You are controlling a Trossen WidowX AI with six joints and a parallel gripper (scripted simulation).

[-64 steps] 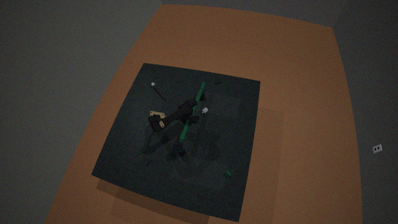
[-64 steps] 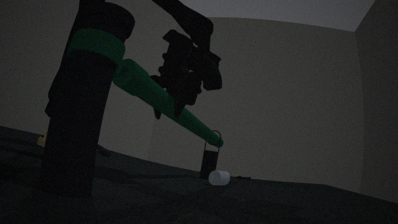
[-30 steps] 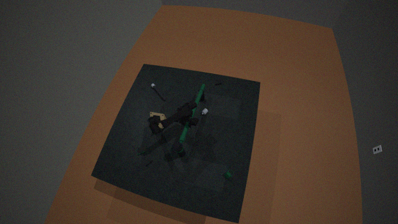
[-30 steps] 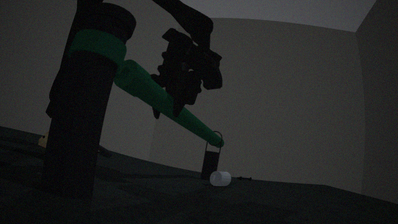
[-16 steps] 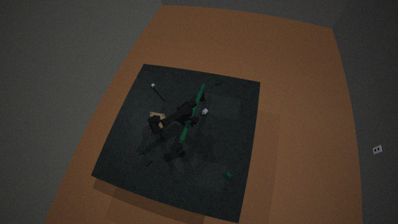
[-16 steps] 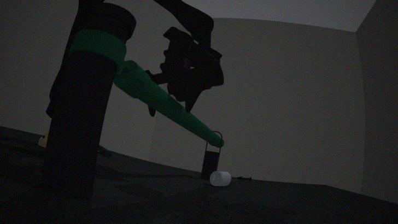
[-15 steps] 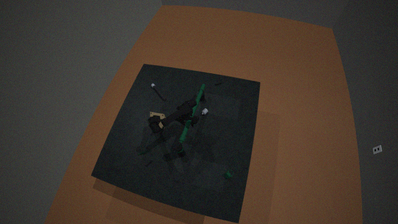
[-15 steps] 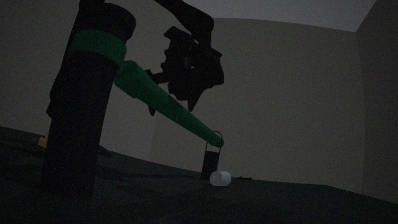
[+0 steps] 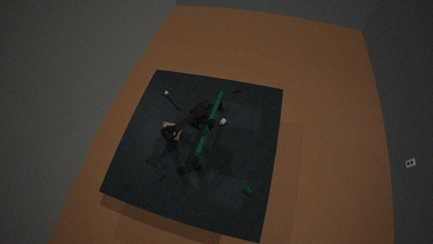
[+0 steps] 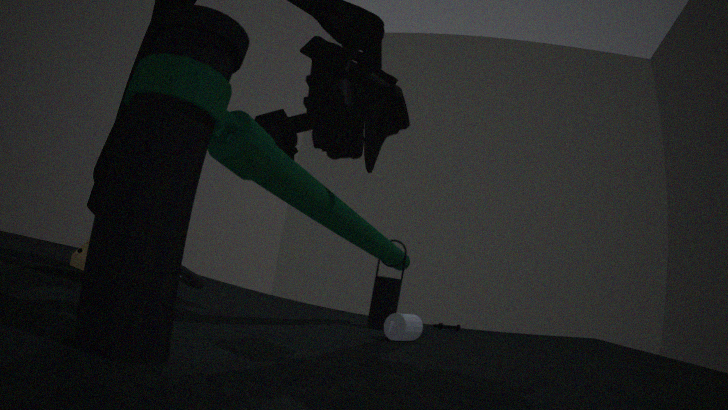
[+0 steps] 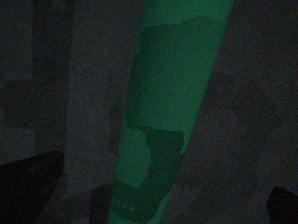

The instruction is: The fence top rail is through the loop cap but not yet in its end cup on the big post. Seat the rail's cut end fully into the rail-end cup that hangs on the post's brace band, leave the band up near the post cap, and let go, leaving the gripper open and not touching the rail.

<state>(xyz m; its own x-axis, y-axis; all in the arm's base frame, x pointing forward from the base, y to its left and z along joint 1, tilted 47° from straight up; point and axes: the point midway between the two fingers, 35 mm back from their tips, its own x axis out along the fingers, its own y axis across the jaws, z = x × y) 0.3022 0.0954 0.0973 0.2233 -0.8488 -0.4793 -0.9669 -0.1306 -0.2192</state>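
The pincer [image 9: 209,127] [image 10: 331,142] [image 11: 166,180] stands wide and empty. The rail [image 9: 215,110] [image 10: 305,190] [image 11: 170,90] lies below, slanting toward lower right in the exterior view.

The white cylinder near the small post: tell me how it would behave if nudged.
The white cylinder would probably roll, since it lies on its curved side. It would likely roll sideways rather than end over end, being short and stubby. It looks stiff, as its outline shows no sag or dent, though its weight is hard to judge.
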